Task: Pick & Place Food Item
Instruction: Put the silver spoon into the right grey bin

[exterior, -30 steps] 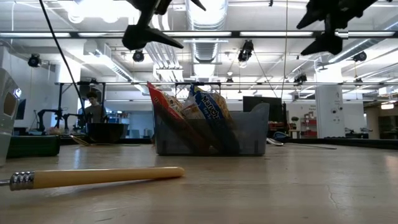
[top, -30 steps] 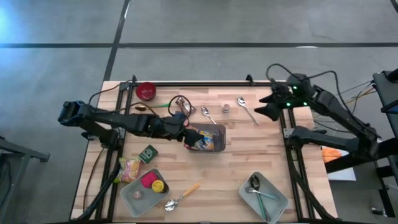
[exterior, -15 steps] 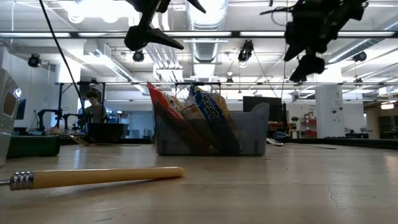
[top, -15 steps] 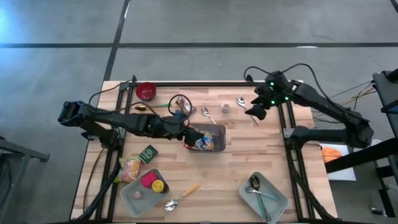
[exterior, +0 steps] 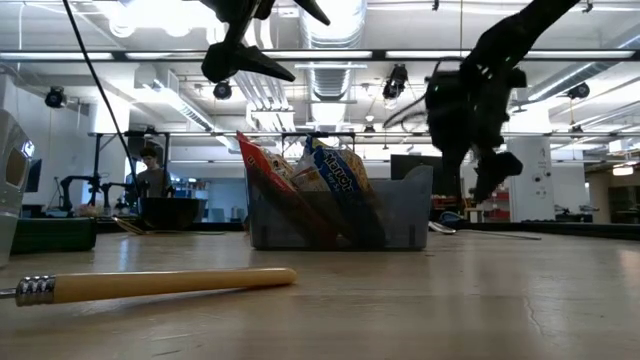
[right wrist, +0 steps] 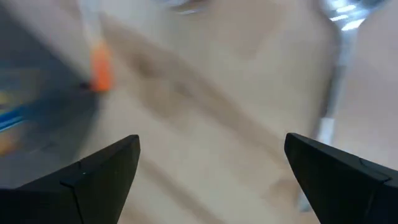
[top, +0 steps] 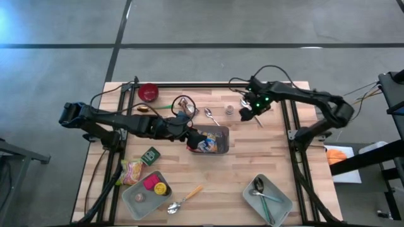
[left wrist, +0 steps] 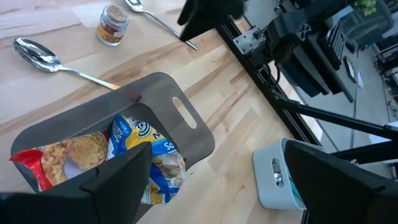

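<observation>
A grey bin [top: 213, 140] stands mid-table with a red snack packet [left wrist: 65, 152] and a blue one [left wrist: 146, 155] standing inside it. My left gripper [top: 190, 134] hovers open over the bin's left end [left wrist: 217, 186], high above it in the low view [exterior: 270, 35]. My right gripper [top: 247, 113] hangs open above the table right of the bin [exterior: 480, 150], over a metal spoon [top: 250, 110] that shows blurred between its fingers [right wrist: 329, 106]. A small spice jar [top: 230, 110] stands left of that spoon. A yellow-pink snack bag [top: 131, 170] lies near the left edge.
A red bowl [top: 148, 92] stands far left and a green box [top: 150, 156] left of the bin. Near the front edge are a grey tray [top: 136, 200] with small items, a wooden-handled spoon [top: 185, 198] and a second tray [top: 278, 205] holding a spoon. Another spoon [top: 210, 115] lies behind the bin.
My right gripper has come down from high at the table's far right edge toward the left, tipping its fingers downward, and now hangs low over the spoon right of the bin. It has stayed open.
</observation>
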